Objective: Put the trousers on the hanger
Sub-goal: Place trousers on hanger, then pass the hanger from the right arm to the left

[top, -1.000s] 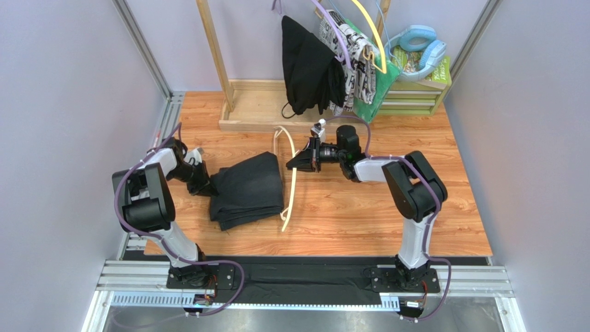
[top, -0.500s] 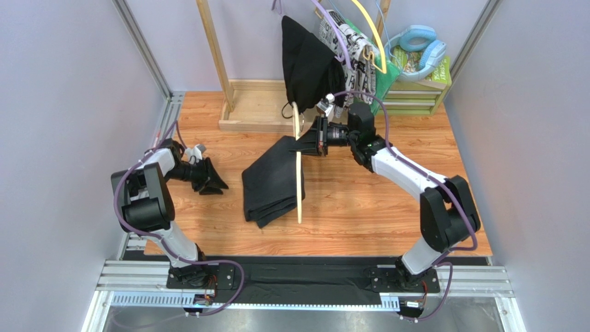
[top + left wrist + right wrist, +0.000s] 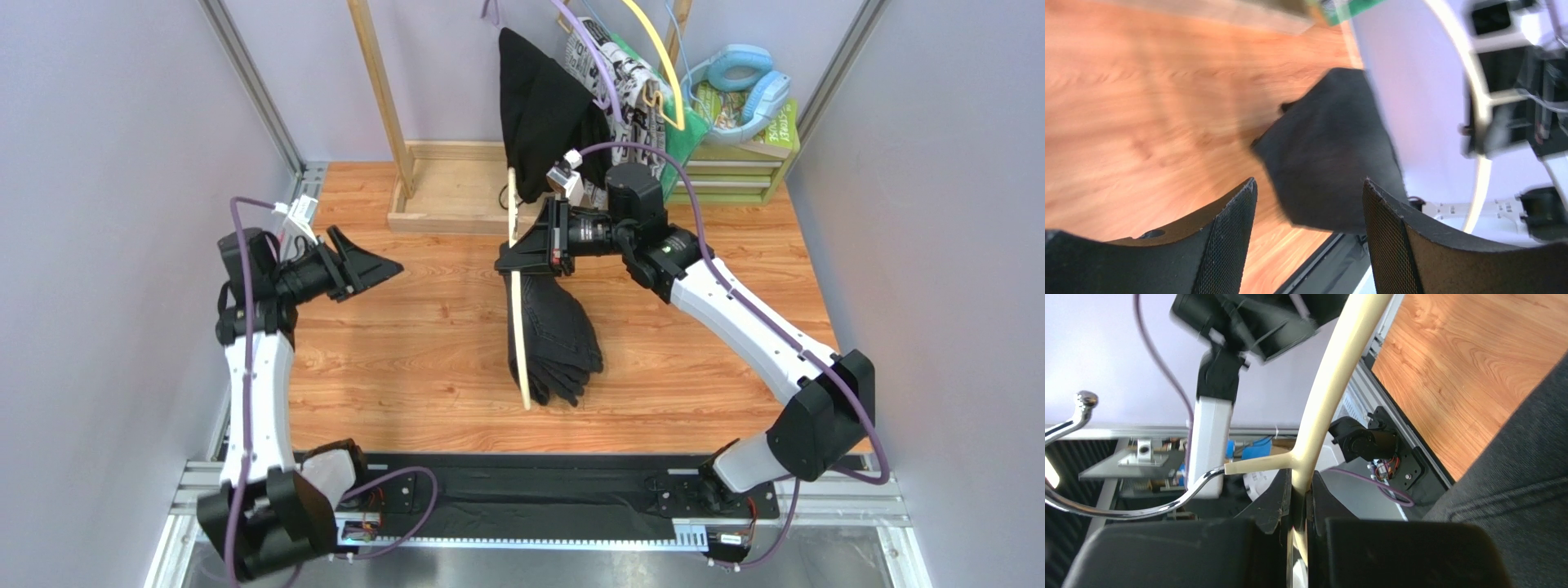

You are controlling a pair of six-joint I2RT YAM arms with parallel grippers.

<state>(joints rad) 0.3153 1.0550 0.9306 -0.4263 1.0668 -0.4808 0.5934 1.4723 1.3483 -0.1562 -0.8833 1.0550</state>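
- Wood-grain table (image 3: pixel 405 355), orange-brown, enclosed by pale lilac walls (image 3: pixel 111 184) and aluminium posts (image 3: pixel 252 86); a wooden rack (image 3: pixel 374 86) stands at its far edge.
- Right gripper (image 3: pixel 507 260): jaws clamped on the cream hanger (image 3: pixel 518 306), over the table's middle.
- Trousers (image 3: pixel 558 337): draped on the hanger, hanging in dark folds.
- Left gripper (image 3: pixel 372 261): jaws apart, holding nothing, raised near the table's left edge.

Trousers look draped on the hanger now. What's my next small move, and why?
Probably raise the right gripper a little, shut on the hanger: the trousers hang over it with their lower end near the table, and the left gripper is open, clear.
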